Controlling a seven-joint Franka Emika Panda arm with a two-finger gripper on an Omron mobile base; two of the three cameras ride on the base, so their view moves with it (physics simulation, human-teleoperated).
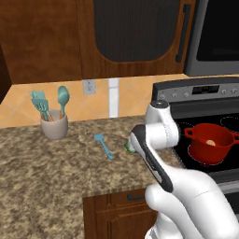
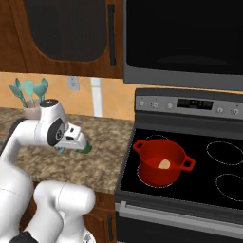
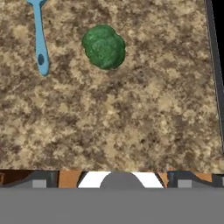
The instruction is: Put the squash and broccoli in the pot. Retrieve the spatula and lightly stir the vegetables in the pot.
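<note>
Gripper (image 2: 81, 144), jaws apart and empty, is hanging over broccoli (image 3: 104, 46); squash (image 2: 163, 164) is sitting in pot (image 2: 163, 163); descending onto broccoli probably comes next.

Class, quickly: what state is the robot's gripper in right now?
Gripper: open, holding nothing, above the broccoli on the counter.

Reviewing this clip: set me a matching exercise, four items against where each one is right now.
Items:
1. squash
2. broccoli
3. spatula
4. pot

Places:
A. lying flat on the granite counter, left of the broccoli
B. on the black stovetop
C. inside the red pot
D. on the counter near the stove's edge, below the gripper

Pairs: 1-C, 2-D, 3-A, 4-B
</note>
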